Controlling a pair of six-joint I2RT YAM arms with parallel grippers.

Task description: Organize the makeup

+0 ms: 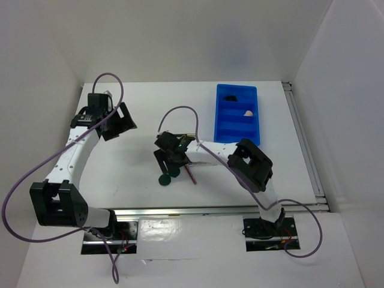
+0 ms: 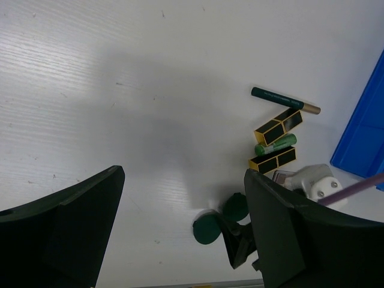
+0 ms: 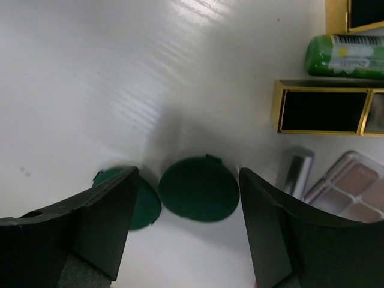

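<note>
Step in hand, as we read it: picking a dark-green disc off the counter to take it to the blue bin, which holds a dark item and a pale one in its far compartments.

Right jaws: spread wide, gripping nothing. That disc lies flat between them. The second disc is partly hidden behind one finger and just beside the first. We cannot tell whether the fingers touch the counter.

Outside the other finger lie a black-gold lipstick tube, a green tube and the palette, all near.

Next move likely needs the tips right down at the counter and a close across the disc's edges. It's thin, so it may slip. The neighbouring disc could get nudged.

Left jaws: released, empty, hovering well apart from the pile. The pencil lies far ahead of them.
</note>
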